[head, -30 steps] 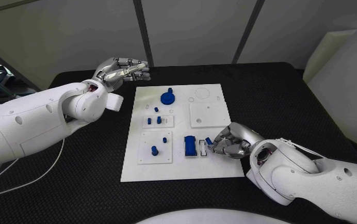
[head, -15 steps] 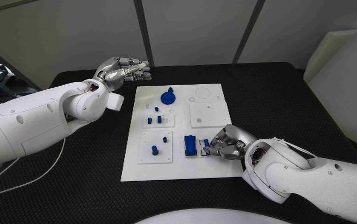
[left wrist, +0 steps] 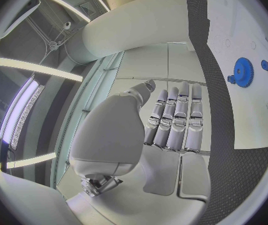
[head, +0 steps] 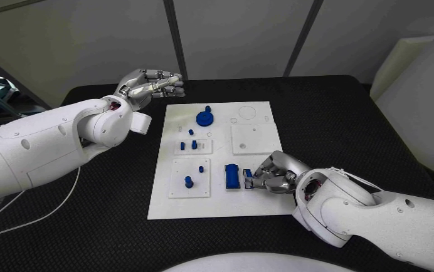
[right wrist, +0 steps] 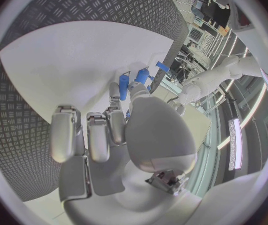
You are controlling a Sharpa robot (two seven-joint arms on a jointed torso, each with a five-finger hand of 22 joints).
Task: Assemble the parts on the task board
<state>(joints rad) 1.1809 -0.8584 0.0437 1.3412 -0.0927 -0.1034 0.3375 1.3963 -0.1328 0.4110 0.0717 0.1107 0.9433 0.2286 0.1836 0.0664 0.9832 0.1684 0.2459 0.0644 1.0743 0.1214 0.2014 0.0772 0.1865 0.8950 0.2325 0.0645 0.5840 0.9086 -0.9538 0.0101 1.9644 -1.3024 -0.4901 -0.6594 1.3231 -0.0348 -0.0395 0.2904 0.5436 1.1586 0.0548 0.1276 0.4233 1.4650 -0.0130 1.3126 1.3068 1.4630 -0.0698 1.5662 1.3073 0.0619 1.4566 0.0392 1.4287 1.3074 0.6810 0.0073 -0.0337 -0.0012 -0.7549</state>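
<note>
Since the earlier frames the right hand [head: 274, 173] has slid a little leftward over the task board [head: 253, 203], closer to the blue rectangular block [head: 232, 176]; the left hand did not move. From the left: the left hand [head: 149, 86], silver and segmented, hovers beyond the board's far left corner with fingers straight and side by side, grasping nothing. The flat white task board lies on the black textured table [head: 344, 115] and carries a round blue gear [head: 204, 118] and small blue pegs [head: 188, 182]. The right hand pinches a small blue part [head: 248, 174] just beside the block.
</note>
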